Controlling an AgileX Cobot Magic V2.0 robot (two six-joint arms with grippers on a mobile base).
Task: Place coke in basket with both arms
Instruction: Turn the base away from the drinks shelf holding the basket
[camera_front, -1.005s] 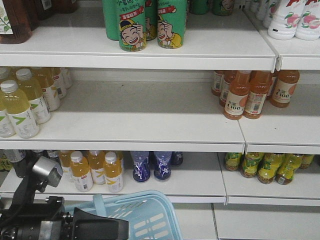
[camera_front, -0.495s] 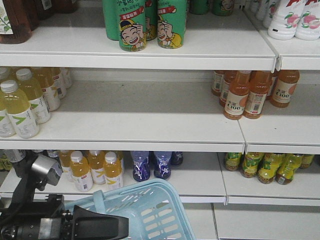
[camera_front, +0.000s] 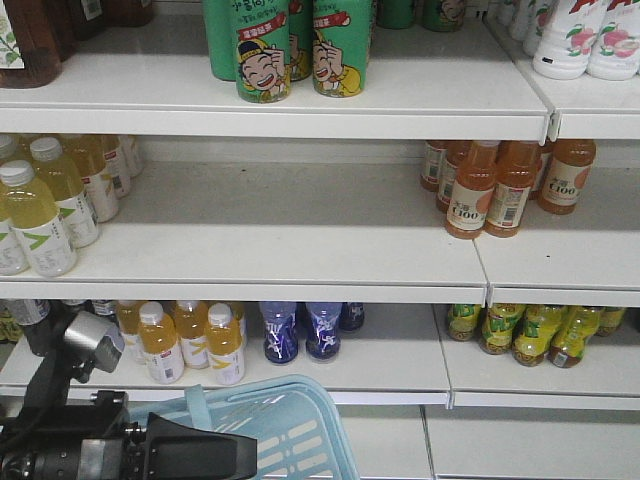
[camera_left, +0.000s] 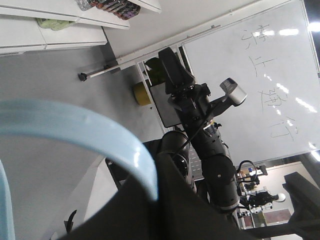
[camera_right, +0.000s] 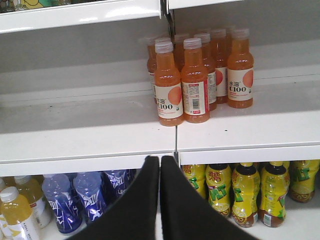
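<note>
What may be the coke shows at the top of the left wrist view. The pale blue basket hangs at the bottom left of the front view, in front of the lowest shelf. My left gripper is shut on its handle, which curves in between the jaws of the left gripper in the left wrist view. My right gripper is shut with nothing in it; its fingers point at the shelf edge below the orange bottles. The right arm shows in the left wrist view.
White shelves fill the front view. They carry green cans, orange bottles, pale yellow bottles, blue bottles and yellow-green bottles. A whiteboard stands behind me.
The basket rose and tilted half a second ago, then dropped back to about where it was a second ago. The left gripper has stayed on the handle.
</note>
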